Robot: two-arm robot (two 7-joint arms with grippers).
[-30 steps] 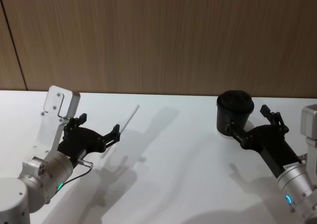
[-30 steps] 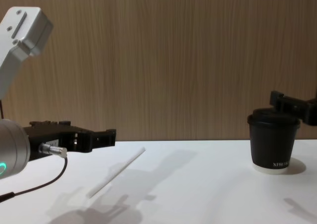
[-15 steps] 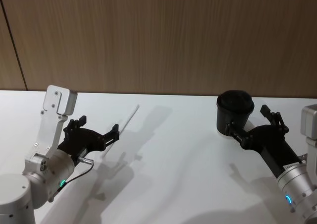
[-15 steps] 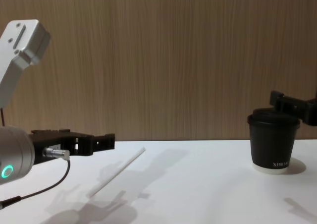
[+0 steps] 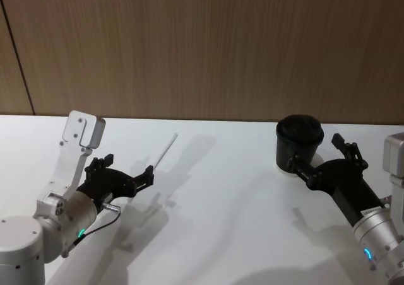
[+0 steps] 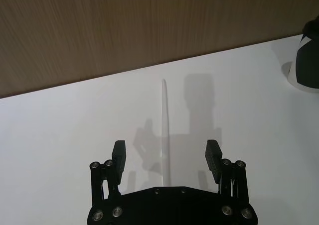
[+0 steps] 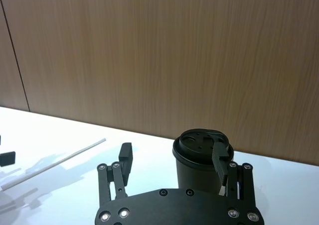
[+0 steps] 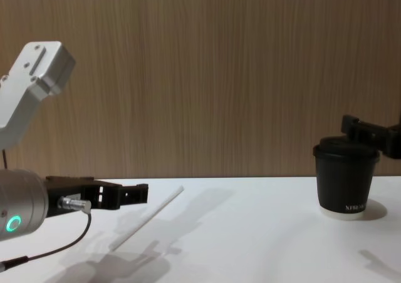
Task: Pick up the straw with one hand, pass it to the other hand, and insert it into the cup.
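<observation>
The left gripper (image 6: 166, 153) is spread to nearly full width and holds nothing. The straw (image 6: 164, 115) lies flat on the table (image 5: 240, 197), with its near end between the two fingers and its length running straight ahead along the approach axis, roughly centred in the gap. In the chest view the fingers stand above the table surface, so the grasp is not yet made. The right gripper (image 5: 315, 151) is also open and empty. The cup (image 5: 299, 143) stands upright directly ahead of it, with one finger at lid height just beside the lid; whether they touch cannot be told. Probable faults from this state:

- The straw is thin, round and light, so a pad that lands first on one side is likely to roll or skid it out of the gap.
- Too little descent would shut the fingers on air above it, and too much would drive the tips into the table.
- Excess closing force could flatten the tube.
- A sideways move of the right gripper could knock the cup over before the handover.
</observation>
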